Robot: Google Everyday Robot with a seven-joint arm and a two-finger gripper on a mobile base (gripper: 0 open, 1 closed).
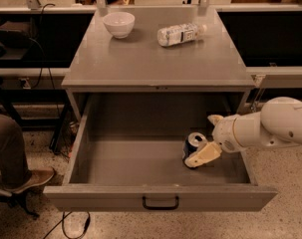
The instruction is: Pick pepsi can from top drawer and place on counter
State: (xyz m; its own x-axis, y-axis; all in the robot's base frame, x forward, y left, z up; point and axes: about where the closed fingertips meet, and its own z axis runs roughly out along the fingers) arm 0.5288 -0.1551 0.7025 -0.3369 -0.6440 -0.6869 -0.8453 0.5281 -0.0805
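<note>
Poised with gripper (202, 142) at grey metal top drawer's (115, 199) near right, jaws seemingly open astride dark blue pepsi can (192, 144), ready to clamp.

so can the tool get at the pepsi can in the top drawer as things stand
Probably yes. The top drawer stands open with nothing over it, and the tool is down inside at its right side, right against the pepsi can. Nothing else in the drawer blocks it.

Smooth plastic pincer (201, 144) at shiny pepsi can (191, 147) in matt metal drawer (115, 197).
</note>
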